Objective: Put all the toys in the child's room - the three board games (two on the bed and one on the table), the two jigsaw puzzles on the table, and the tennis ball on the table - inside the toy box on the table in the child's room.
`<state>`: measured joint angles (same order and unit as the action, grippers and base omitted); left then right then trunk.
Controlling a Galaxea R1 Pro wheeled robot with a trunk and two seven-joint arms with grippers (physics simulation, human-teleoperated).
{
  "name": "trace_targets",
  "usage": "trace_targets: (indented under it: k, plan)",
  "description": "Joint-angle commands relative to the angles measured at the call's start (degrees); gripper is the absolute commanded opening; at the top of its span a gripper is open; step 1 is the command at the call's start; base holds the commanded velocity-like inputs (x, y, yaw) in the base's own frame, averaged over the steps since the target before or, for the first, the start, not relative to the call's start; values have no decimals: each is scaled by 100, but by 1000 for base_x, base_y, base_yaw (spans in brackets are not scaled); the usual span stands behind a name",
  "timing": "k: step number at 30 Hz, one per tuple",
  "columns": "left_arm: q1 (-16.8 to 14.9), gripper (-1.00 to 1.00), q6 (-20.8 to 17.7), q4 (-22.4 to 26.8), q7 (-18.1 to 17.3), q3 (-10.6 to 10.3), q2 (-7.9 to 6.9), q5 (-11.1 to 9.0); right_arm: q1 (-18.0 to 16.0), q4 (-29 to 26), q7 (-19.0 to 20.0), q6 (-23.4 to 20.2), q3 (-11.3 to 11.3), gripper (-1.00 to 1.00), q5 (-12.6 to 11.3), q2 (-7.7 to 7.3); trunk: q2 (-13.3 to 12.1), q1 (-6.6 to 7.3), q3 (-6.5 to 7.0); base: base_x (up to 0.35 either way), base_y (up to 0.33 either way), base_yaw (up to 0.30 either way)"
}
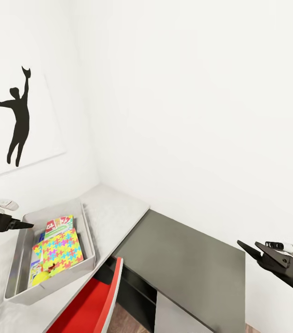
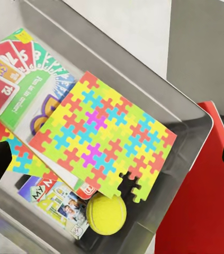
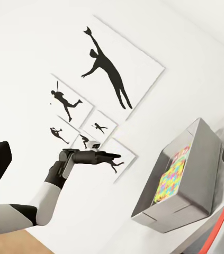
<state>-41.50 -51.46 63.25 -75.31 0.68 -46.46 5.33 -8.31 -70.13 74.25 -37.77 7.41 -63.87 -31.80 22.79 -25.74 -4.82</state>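
Head camera high, facing corner; left wrist close over toy box (image 2: 191, 114); right wrist distant, sharing it.

Bright, even, soft-shadowed render — sharp throughout, white walls nearly washed out.

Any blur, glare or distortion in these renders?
Head view: wide-angle view, wall and table lines straight; flat bright lighting, walls near blown out. Left wrist view: sharp on the jigsaw puzzle and tennis ball in the toy box, no glare. Right wrist view: tilted, wall pictures crisp, soft shadows.

The light-grey table (image 1: 114, 212) carries the grey toy box (image 1: 87, 231), standing directly on its top near the wall.
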Motion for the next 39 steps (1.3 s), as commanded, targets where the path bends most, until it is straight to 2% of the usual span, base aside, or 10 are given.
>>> trace_targets:
  k: [1, 6, 9, 16, 19, 26, 32, 34, 38, 39]
  plan:
    - [-8, 100, -57, 10, -54, 17, -6, 56, -4, 0, 2, -51, -3, 100, -29, -2, 13, -4, -13, 0, 0, 0]
    - [7, 100, -53, 19, -100, 125, -25, 32, -4, 0, 6, -42, -3, 100, -28, -3, 13, -4, -13, 0, 0, 0]
    - [9, 100, -54, 20, -328, 450, -25, 7, -4, 5, 9, -29, -4, 100, -29, 0, 13, -4, -13, 0, 0, 0]
    - [13, 100, -77, -87, -1252, 1539, -21, 17, -4, 125, 11, -12, -3, 100, -36, 3, 13, -4, -13, 0, 0, 0]
    - [16, 100, -98, -179, -1469, 1805, -21, 16, -4, 145, 11, -11, -3, 100, -41, 2, 13, -4, -13, 0, 0, 0]
    - [24, 100, -122, -735, -1469, 2331, 17, -41, -4, 163, 29, -11, -1, 100, -46, 0, 13, -4, -13, 0, 0, 0]
    - [27, 100, -68, -1619, -1469, 2473, 52, -105, -4, 166, 174, -8, 4, 100, -38, -5, 13, -4, -4, 0, 0, -10]
    - [27, 100, 70, -2172, -1469, 2498, 70, -175, -4, 166, 278, -1, 5, 100, -33, -4, 13, -4, 8, 0, 0, -73]
    - [27, 100, 587, -2936, -1469, 2514, 109, -319, -4, 166, 368, 4, 4, 100, -28, -3, 13, -4, 37, 0, 0, -97]
    - [29, 100, 912, -3317, -1469, 2521, 119, -410, -4, 167, 392, 8, 5, 100, -25, -2, 13, -4, 45, 0, 0, -112]
